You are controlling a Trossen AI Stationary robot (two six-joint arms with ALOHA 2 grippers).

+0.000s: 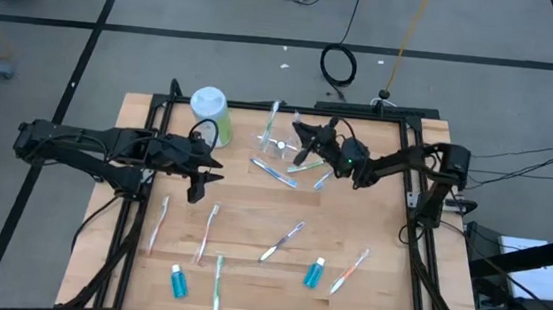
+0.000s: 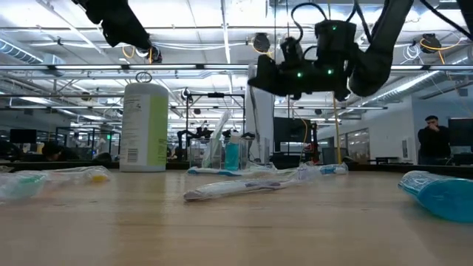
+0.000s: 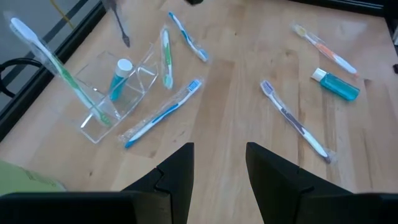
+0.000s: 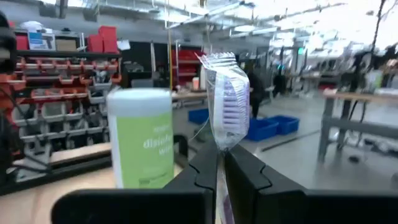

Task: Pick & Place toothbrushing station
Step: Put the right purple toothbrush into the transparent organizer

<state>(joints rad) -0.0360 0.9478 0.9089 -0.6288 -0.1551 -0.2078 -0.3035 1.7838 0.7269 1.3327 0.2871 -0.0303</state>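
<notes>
A small clear plastic cup (image 1: 277,145) stands at the table's far middle and holds a green toothbrush (image 3: 56,65) and a blue white-capped tube (image 3: 118,78). Several wrapped toothbrushes lie flat on the wood, among them a blue one (image 3: 161,112) and a purple one (image 1: 282,241). Two more blue tubes (image 1: 178,282) (image 1: 314,273) lie near the front. My right gripper (image 1: 303,137) is beside the cup, high over the table, shut on a wrapped toothbrush (image 4: 227,102). My left gripper (image 1: 210,166) is open and empty, left of the cup. My right gripper pinches the wrapped toothbrush between its two fingers, just below the purple-bristled head (image 4: 219,155). The head stands out past the fingertips, still in its clear wrapper. The fingers point roughly level toward the table's left. The toothbrush is lifted clear of the table.
A white and green canister (image 1: 210,109) stands at the far left of the table, close to both grippers. Black frame rails run along the table's edges (image 1: 420,238). Bare wood lies in the middle between the scattered toothbrushes. A person (image 2: 432,140) stands far off in the room.
</notes>
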